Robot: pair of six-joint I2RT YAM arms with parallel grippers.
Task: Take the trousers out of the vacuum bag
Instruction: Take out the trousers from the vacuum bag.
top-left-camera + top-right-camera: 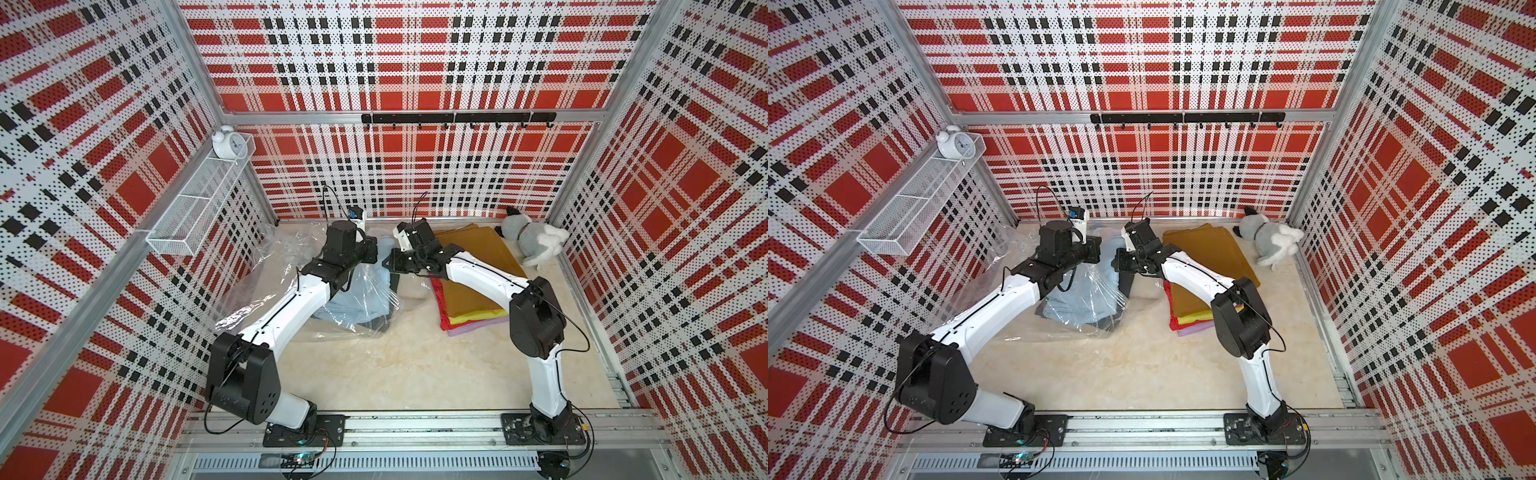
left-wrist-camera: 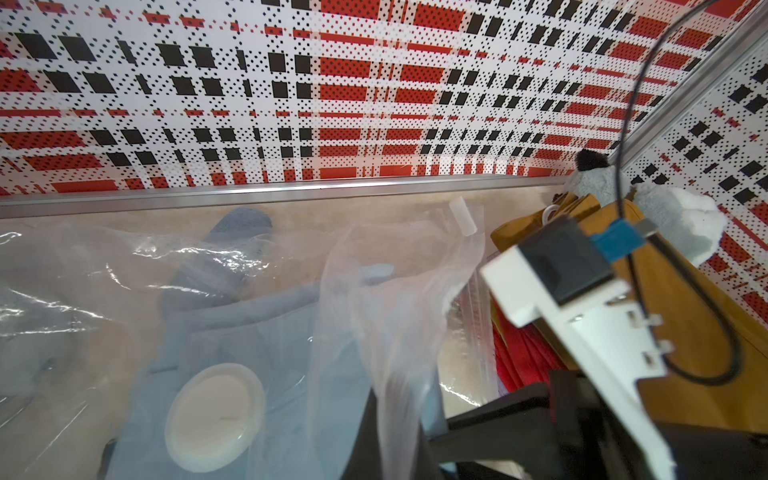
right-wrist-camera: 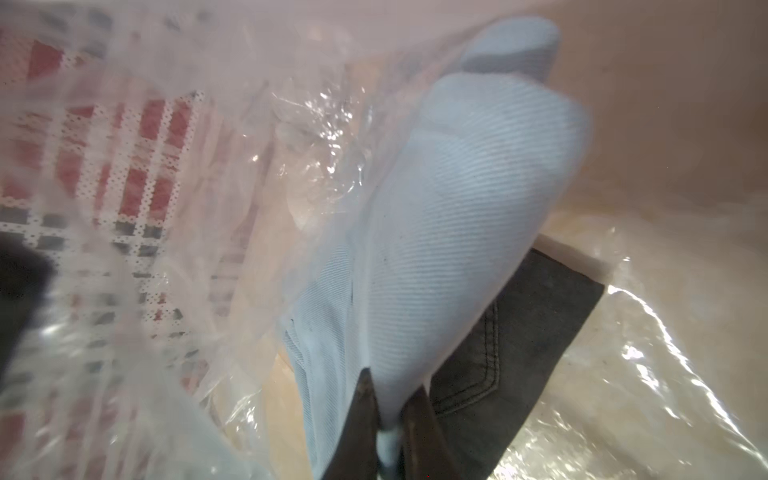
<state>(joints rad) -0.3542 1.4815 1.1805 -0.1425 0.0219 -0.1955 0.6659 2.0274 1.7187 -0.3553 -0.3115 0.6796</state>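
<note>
The right tool (image 3: 390, 440), clamped on the light blue trousers (image 3: 449, 208), should draw back while the shut left tool (image 2: 390, 453) holds the vacuum bag (image 2: 83, 291) up.

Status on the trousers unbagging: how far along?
Done: mustard, red, yellow-green and lilac trousers stacked outside, beside the vacuum bag. In hand: right claw shut on the light blue trousers, mostly inside the bag; left claw seems to hold the film up. Left: pull that pair out, then the dark grey denim under it.
</note>
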